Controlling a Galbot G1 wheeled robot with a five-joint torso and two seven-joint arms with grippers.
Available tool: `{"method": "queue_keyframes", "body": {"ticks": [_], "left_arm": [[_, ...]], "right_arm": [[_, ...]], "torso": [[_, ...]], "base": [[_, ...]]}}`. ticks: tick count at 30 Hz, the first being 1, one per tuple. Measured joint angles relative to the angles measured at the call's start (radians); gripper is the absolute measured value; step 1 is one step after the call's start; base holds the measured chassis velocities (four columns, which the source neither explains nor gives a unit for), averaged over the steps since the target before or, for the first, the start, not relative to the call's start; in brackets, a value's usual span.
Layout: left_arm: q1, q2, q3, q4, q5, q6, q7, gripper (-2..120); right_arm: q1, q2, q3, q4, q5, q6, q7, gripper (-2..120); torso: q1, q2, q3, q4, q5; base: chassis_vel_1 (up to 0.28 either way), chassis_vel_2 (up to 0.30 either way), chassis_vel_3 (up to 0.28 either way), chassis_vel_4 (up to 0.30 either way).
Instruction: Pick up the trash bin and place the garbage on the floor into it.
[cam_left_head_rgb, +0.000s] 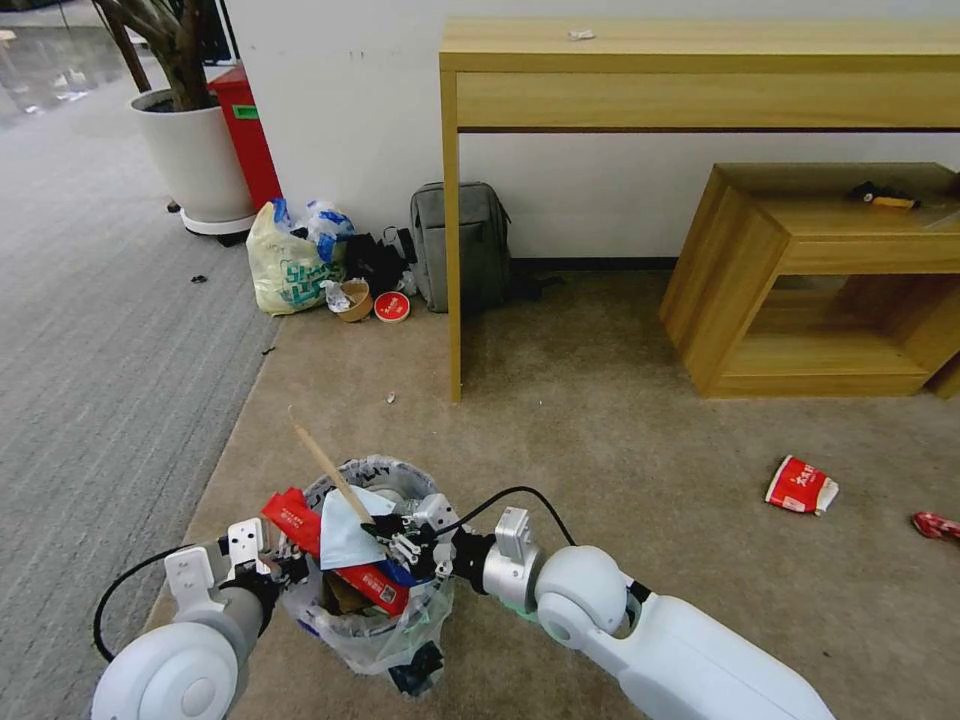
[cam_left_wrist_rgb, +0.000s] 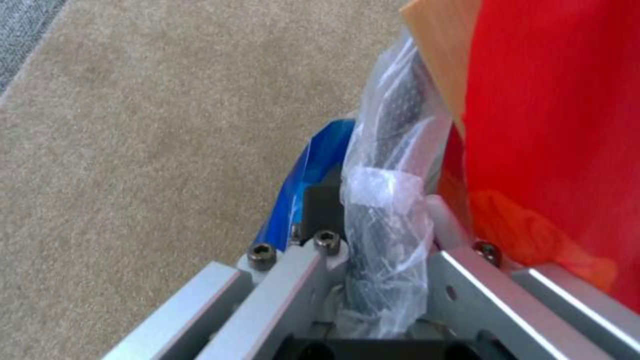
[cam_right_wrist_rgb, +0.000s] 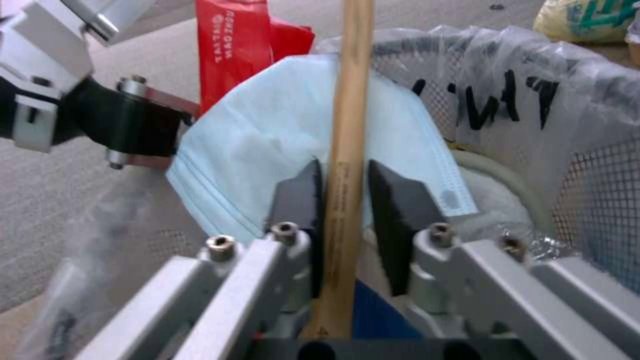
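Beige floor (cam_left_head_rgb: 620, 420) spreads under us; our left gripper (cam_left_wrist_rgb: 373, 250) pinches the bin (cam_left_head_rgb: 375, 560) rim, the right gripper (cam_right_wrist_rgb: 343, 200) lets go of a stick (cam_right_wrist_rgb: 350, 100) over it; a carton (cam_left_head_rgb: 800, 487) lies well apart.

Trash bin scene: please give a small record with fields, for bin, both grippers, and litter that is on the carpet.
bin: trash bin, standing on the floor, stuffed with litter
left gripper: left gripper clamped on the bin's rim
right gripper: right gripper over the bin, fingers around the wooden stick
inside bin: red wrapper, blue face mask
on floor: red-white carton
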Motion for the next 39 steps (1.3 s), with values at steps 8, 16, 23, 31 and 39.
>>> {"method": "queue_keyframes", "body": {"ticks": [8, 16, 23, 31, 39], "left_arm": [[-0.005, 0.003, -0.002, 0.003, -0.002, 0.0, 0.0, 0], [-0.013, 0.0, 0.004, 0.014, -0.002, 0.0, 0.0, 0], [-0.013, 0.0, 0.001, 0.016, -0.002, 0.0, 0.0, 0], [-0.015, -0.004, 0.004, 0.02, 0.019, 0.0, 0.014, 0], [-0.012, -0.005, -0.003, 0.02, 0.031, 0.0, 0.024, 0]], "right_arm": [[-0.005, -0.02, 0.006, 0.012, -0.011, 0.015, 0.017, 52], [-0.005, -0.038, 0.034, 0.044, -0.011, 0.023, 0.028, 81], [-0.002, -0.033, 0.08, 0.066, 0.0, 0.022, 0.055, 99], [0.012, -0.023, 0.13, 0.063, 0.017, -0.006, 0.139, 100], [0.035, -0.002, 0.122, 0.067, 0.032, -0.034, 0.162, 100]], "torso": [[0.0, 0.0, 0.0, -0.0001, 0.0], [0.0, 0.0, 0.0, 0.0, 0.0], [0.0, 0.0, 0.0, 0.0, 0.0001], [0.0, 0.0, 0.0, -0.0001, 0.0], [0.0, 0.0, 0.0, 0.0001, 0.0]], "base": [[0.0, 0.0, 0.0, 0.0], [0.0, 0.0, 0.0, 0.0], [0.0, 0.0, 0.0, 0.0], [0.0, 0.0, 0.0, 0.0], [0.0, 0.0, 0.0, 0.0]]}}
